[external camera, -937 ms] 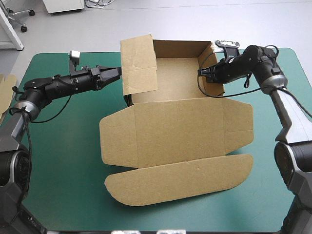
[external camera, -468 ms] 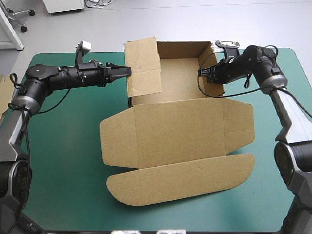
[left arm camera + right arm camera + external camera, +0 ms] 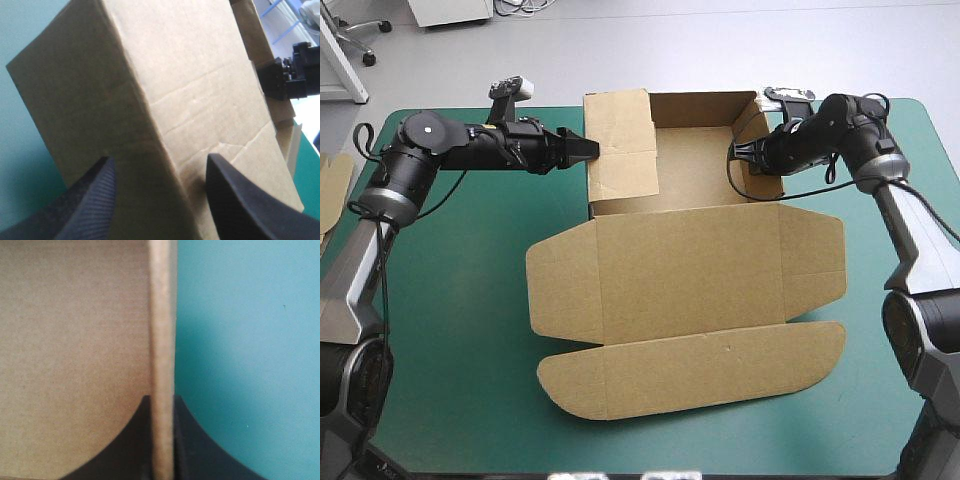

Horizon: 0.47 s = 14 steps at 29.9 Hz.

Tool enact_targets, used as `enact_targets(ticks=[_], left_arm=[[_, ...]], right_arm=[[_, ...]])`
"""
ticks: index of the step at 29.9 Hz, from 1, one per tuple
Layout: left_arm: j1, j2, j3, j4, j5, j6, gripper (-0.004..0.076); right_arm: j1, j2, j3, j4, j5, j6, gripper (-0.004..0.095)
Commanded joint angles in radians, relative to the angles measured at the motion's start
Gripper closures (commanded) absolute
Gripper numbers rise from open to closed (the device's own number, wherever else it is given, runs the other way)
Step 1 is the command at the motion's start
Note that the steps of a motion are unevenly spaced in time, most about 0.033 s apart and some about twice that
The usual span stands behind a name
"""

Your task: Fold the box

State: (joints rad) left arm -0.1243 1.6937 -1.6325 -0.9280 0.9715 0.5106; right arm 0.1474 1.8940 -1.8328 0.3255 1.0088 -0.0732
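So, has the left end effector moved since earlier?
Yes. The left end effector has travelled away from the left edge of the teal-green table toward the brown board box, tipping its left wall inward.

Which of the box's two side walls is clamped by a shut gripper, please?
The right wall, its edge clamped in the right gripper; the left gripper stands open around the left wall at its fold.

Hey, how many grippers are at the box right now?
2. The left gripper, fingers open, straddles the left wall of the box; the right gripper is shut on the right wall, opposite.
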Motion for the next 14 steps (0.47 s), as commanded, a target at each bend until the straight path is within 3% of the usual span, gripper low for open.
enact_targets(ticks=[1,14], left_arm=[[-0.037,-0.047,-0.073,0.071,-0.051,-0.083,0.0325],[-0.123,-0.014,-0.132,0.351,-0.04,-0.268,0.0325]], right_arm=[[0.0,-0.059,-0.028,0.066,-0.034,0.023,0.0924],[0.02,-0.059,-0.028,0.082,-0.033,0.041,0.0922]])
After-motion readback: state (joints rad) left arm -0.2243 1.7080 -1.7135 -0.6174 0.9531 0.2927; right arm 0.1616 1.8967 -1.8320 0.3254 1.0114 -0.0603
